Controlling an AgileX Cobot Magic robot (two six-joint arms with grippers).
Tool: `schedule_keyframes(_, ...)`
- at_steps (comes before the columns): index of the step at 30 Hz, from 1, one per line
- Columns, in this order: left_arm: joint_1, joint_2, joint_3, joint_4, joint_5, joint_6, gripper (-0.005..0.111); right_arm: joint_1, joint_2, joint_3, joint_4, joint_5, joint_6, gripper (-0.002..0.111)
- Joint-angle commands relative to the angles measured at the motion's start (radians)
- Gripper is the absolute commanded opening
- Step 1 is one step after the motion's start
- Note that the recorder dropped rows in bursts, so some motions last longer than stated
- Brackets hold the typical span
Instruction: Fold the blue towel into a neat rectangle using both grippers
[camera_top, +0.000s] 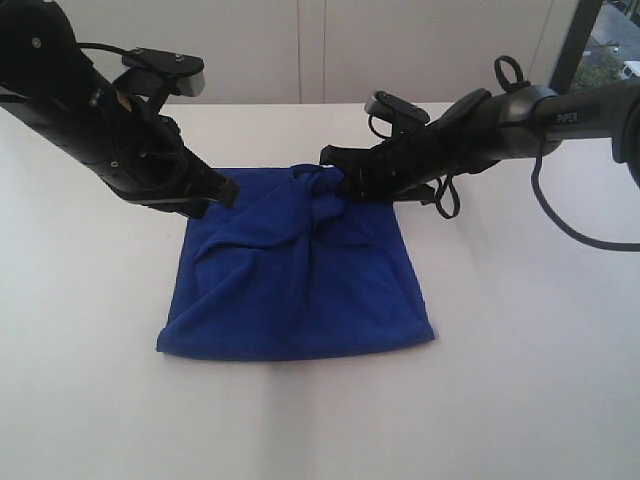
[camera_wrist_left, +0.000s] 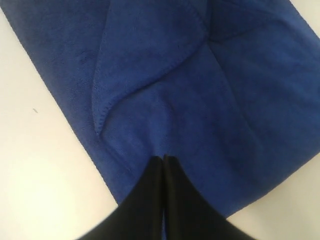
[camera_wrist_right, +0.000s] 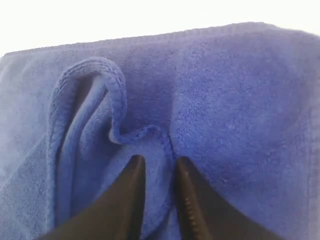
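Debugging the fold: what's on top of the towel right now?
The towel carries its own wrinkled flap and the right gripper: left gripper shut, tips held above the cloth; right gripper pinching a bunched hem. Anything beneath the flap is covered.

Tips of right gripper are sitting at the edge of a bunched fold of the towel. Also left arm and right arm are running off frame. Towel is overflowing both wrist views. Left gripper isn't pinching cloth or pressing.
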Motion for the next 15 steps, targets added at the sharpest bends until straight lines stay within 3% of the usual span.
schedule_keyframes(1, -0.005, -0.008, 0.006, -0.003, 0.013, -0.004, 0.0, -0.001, -0.013, -0.006, -0.001, -0.003, -0.007, 0.022)
schedule_keyframes(7, -0.005, -0.008, 0.006, -0.003, 0.013, -0.004, 0.0, -0.001, -0.013, -0.006, -0.001, -0.004, -0.007, 0.021)
schedule_keyframes(15, -0.005, -0.008, 0.006, -0.003, 0.013, -0.004, 0.0, -0.001, -0.005, -0.006, -0.001, -0.012, -0.007, 0.0)
